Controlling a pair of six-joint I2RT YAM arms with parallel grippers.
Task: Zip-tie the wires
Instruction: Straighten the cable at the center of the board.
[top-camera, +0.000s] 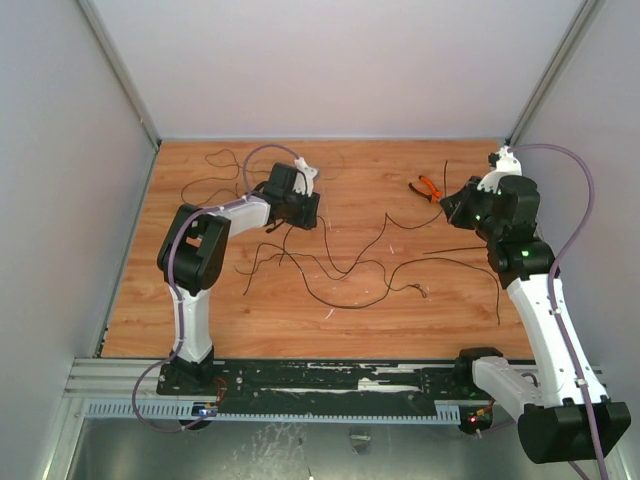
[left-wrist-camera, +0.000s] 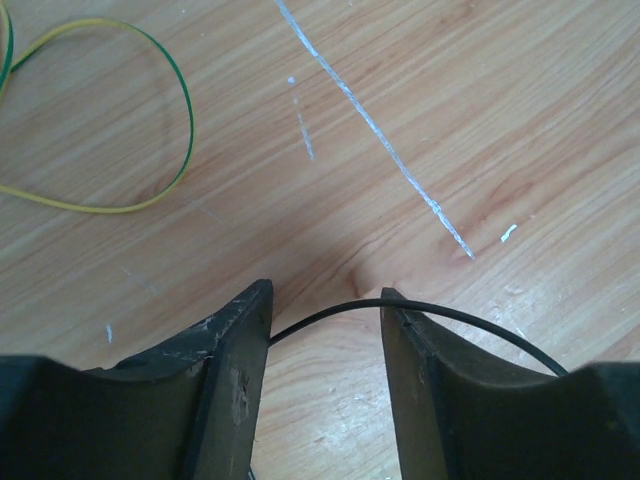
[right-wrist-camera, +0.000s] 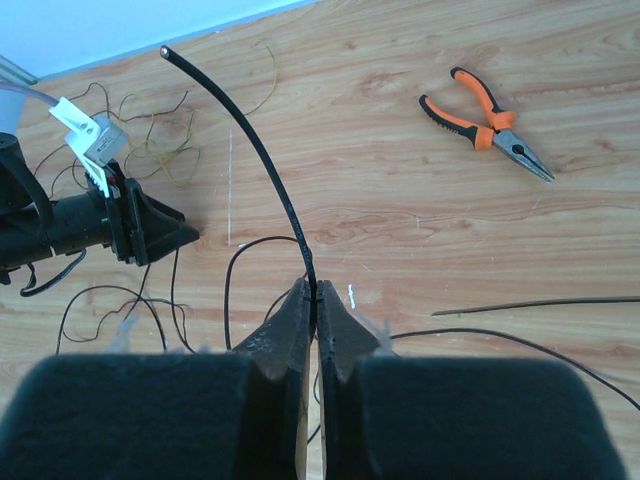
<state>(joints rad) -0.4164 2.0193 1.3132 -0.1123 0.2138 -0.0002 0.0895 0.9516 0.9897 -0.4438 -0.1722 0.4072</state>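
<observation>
On the left, find the left gripper (left-wrist-camera: 326, 292) with jaws spread and one black strand of the wires (left-wrist-camera: 330, 312) bridging the gap between its fingers, not yet pinched, the rest of the tangle strewn over the wooden tabletop (left-wrist-camera: 450, 100) between both grippers. Expect almost no weight or stiffness, floppy and thin enough to slip a loose grip, so take hold mid-strand, square between the pads. On the right, note the right gripper (right-wrist-camera: 315, 290) pressed together on a stiffer black wire (right-wrist-camera: 258, 138) arcing up from its fingertips.
</observation>
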